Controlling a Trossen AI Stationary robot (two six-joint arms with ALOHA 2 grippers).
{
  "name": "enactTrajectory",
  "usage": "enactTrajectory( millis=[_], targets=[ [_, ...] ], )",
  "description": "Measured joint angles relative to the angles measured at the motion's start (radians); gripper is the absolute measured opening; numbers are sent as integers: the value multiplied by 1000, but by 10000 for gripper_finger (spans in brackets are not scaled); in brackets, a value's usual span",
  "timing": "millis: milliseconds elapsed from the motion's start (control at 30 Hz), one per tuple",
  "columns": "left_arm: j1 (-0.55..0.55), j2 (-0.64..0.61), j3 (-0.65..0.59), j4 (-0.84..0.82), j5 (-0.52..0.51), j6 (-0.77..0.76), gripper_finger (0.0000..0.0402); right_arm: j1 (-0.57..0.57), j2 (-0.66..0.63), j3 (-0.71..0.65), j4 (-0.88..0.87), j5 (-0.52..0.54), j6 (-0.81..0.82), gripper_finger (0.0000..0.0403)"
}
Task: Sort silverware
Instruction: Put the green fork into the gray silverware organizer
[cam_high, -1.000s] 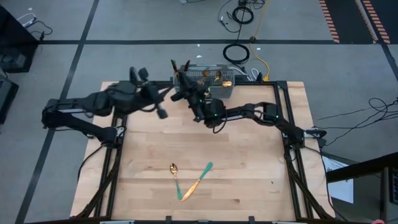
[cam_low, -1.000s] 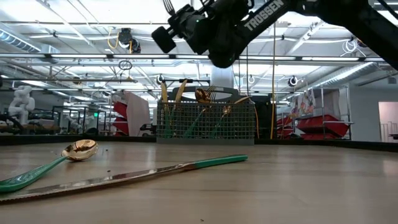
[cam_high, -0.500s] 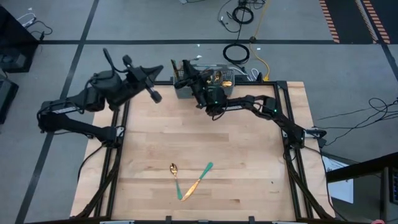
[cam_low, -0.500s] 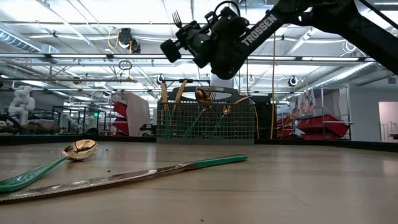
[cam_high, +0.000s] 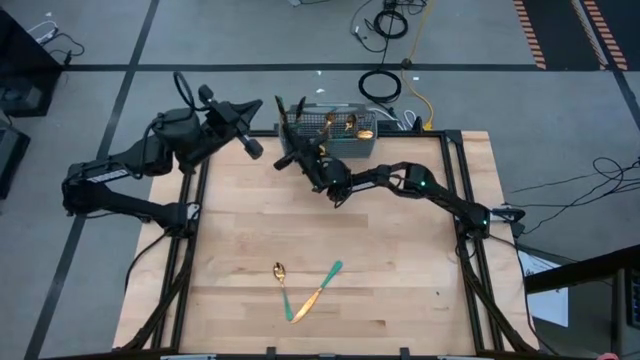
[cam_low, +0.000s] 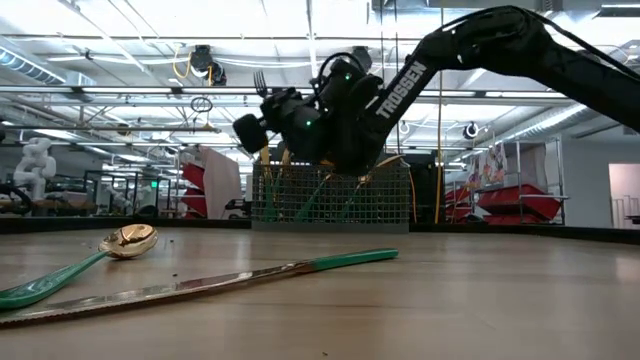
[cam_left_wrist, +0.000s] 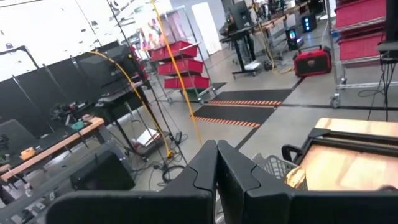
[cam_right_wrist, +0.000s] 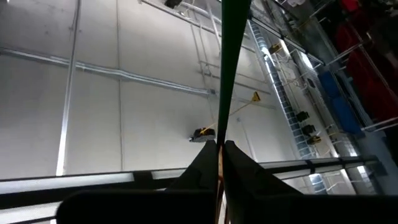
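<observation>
Above the grey wire-mesh basket (cam_high: 330, 128), right gripper (cam_low: 262, 100) jaws clamp a teal-handled gold fork (cam_right_wrist: 231, 68); left gripper (cam_left_wrist: 216, 163) jaws shut, empty. Risk: thin handle pivoting, fork dropping beside the basket.

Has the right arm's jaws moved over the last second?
Yes. The right gripper, shut on a fork, has dropped from above the basket down to its rim.
</observation>
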Motion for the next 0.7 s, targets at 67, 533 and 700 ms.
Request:
enactTrajectory(
  millis=[67,533,700],
  targets=[
    [1,0,0,-17,0,0,11,-4,0,0,2,2,-5,0],
    [0,0,0,-24,0,0,11,-41,1,1,2,-6,27,0],
    [1,0,0,-31,0,-1,11,-64,18,1,2,12,53,0]
  ],
)
